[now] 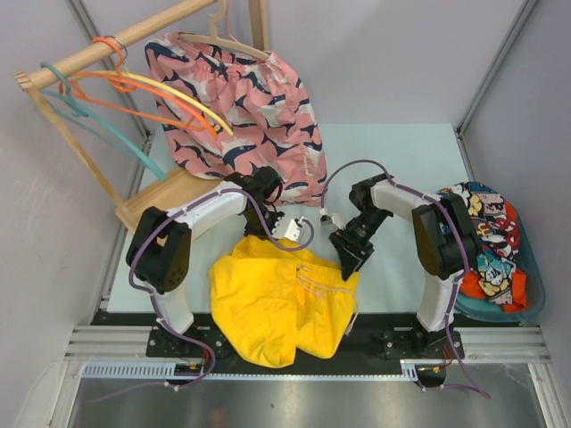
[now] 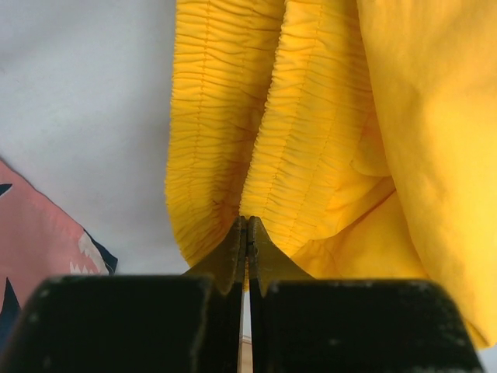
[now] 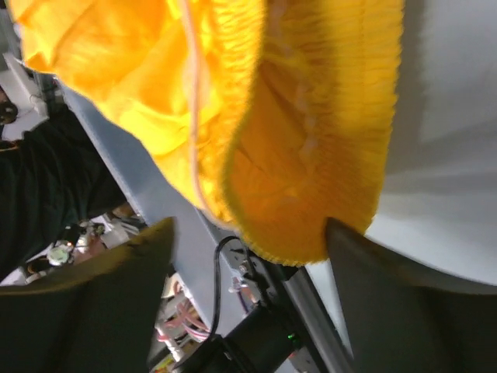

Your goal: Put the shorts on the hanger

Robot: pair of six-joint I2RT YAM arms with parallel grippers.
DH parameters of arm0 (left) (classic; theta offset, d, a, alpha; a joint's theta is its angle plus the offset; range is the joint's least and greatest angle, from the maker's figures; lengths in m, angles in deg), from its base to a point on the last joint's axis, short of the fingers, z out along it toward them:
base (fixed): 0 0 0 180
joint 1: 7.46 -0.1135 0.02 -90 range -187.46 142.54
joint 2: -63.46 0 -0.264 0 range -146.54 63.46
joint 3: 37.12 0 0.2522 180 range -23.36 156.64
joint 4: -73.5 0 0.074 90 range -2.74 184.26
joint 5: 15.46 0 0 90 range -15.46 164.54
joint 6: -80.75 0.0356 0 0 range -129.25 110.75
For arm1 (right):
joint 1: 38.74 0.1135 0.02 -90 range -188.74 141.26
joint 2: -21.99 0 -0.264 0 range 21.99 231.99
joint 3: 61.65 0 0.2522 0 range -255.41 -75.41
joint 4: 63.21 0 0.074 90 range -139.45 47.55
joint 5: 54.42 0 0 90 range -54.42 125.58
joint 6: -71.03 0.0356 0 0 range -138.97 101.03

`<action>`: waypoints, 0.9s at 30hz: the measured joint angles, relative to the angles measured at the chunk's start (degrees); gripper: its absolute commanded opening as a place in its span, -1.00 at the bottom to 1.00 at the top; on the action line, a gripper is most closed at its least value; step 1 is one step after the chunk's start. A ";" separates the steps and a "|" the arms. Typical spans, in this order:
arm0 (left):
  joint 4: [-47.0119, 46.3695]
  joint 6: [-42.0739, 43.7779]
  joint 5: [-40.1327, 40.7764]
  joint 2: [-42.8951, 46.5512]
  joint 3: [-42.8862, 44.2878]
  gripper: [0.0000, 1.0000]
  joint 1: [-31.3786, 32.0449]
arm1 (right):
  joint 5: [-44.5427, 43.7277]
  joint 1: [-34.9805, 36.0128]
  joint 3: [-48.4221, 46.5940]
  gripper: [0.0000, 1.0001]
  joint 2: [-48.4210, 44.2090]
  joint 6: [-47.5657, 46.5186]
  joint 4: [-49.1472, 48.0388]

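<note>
Top external view: a pale green table (image 1: 401, 160) sits boxed in by grey walls and aluminium posts. At far left, a wooden rack (image 1: 85, 55) carries a thin teal hanger (image 1: 107, 132), a thin orange hanger (image 1: 156, 89) and the thin pale-yellow plastic hanger (image 1: 189, 100). The yellow hanger's curved arm slants down to the right, well apart from the task garment. Just right of the rack, pink whale-print shorts (image 1: 254, 120) hang from a beige wooden hanger (image 1: 223, 40), behind the left arm.

The plain bright yellow fabric shorts (image 1: 268, 303) lie bunched at the table's near edge between the arm bases, spilling over the front rail. Their ribbed waistband faces the far side and their legs the camera, so the long axis runs far to near.

Left wrist view: the left gripper (image 2: 247, 233) has its fingers pressed together on a waistband fold. Right wrist view: the right gripper (image 3: 248, 229) has its fingers spread, with waistband and pale drawstring (image 3: 194, 116) hanging between them. At far right, a blue basin (image 1: 500, 312) holds a multicoloured cartoon-print garment (image 1: 486, 236).
</note>
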 measured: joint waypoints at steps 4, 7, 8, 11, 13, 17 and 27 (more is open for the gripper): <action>0.00 -0.81 -0.57 0.09 0.00 -0.60 -0.35 | -2.89 0.61 0.15 -1.00 2.36 2.73 -3.13; -0.09 -2.19 -0.92 0.92 0.00 0.06 -0.76 | -5.64 -1.05 0.28 -1.00 2.67 3.52 -4.33; -0.11 -2.73 -0.94 1.55 0.00 0.18 -0.90 | -6.25 -1.88 0.28 -1.00 2.60 3.32 -4.35; -0.59 -4.61 -1.20 3.39 0.02 0.46 -1.44 | -10.69 -5.81 0.33 -1.00 1.46 1.95 -4.44; -0.79 -6.21 -1.49 3.98 0.70 0.54 -1.92 | -13.40 -8.66 0.33 -1.00 -0.68 0.61 -4.92; -1.62 -10.40 -2.43 3.39 4.52 0.71 -2.64 | -17.97 -11.96 0.31 -1.00 -5.20 -1.77 -5.11; -5.16 -23.43 -4.83 -6.95 15.69 0.72 -1.92 | -20.68 -11.41 0.33 -1.00 -6.29 -2.80 -6.23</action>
